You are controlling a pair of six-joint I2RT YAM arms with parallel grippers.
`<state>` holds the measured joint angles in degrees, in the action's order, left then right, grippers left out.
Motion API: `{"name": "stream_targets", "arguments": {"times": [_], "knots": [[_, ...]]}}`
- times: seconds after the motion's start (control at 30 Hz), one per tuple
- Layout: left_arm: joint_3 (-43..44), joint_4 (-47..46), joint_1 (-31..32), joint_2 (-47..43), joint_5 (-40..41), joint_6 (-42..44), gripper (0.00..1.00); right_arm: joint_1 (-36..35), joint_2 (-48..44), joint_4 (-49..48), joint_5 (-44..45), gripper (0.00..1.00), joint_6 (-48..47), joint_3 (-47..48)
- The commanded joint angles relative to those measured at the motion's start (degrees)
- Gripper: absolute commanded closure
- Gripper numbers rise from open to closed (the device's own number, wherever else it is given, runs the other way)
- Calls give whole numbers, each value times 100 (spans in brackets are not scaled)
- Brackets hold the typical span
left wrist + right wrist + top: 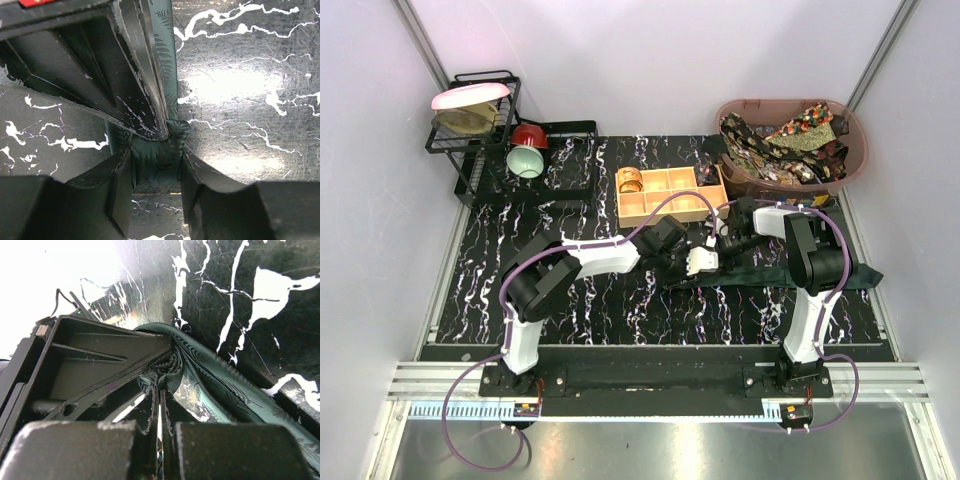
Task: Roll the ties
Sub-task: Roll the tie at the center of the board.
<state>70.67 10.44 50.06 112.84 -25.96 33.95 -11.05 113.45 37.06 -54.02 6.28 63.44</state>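
readable text: none is showing in any of the three views.
green tie (pixel 155 165): is showing only a woven fern-leaf pattern, with no letters or numbers on it.
red strip (pixel 50 2): is peeking in at the picture's top edge, up and left of the green tie, too cropped to read.

3 obstacles line the rear: wooden box (pixel 642 206) centre, basket (pixel 855 150) right, dish rack (pixel 465 150) left. The green tie (pixel 755 272) crosses the right front. The mat (pixel 620 305) at left front offers open passage.
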Motion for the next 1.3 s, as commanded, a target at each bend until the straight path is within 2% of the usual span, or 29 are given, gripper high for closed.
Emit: {"name": "stream_targets", "arguments": {"times": [0.0, 0.07, 0.47, 0.73, 0.9, 1.03, 1.07, 1.23, 1.27], "knots": [[8, -138, -32, -183, -138, -161, 55, -3, 19, -85, 146, 100, 13, 90], [-80, -261, -32, -279, -147, -188, 43, -3, 63, -94, 137, 100, -4, 72], [-159, -657, -93, -456, -296, -214, 39, -11, 81, -102, 137, 100, -22, 63], [-54, -473, -93, -236, -437, -65, 44, -3, 90, -102, 111, 100, -22, 90], [-72, -665, -102, -78, -428, -213, 41, -3, 142, -120, 67, 100, -40, 90], [43, -675, -102, 159, -402, -346, 50, -3, 151, -129, 49, 100, -48, 90], [60, -648, -93, 177, -393, -346, 58, -3, 134, -120, 41, 100, -40, 90], [-1, -210, -111, 169, -261, -83, 74, 6, 134, -120, -126, 100, -22, 107], [8, -96, -111, 169, -174, -4, 76, 24, 134, -42, -248, 95, -5, 159]]}}
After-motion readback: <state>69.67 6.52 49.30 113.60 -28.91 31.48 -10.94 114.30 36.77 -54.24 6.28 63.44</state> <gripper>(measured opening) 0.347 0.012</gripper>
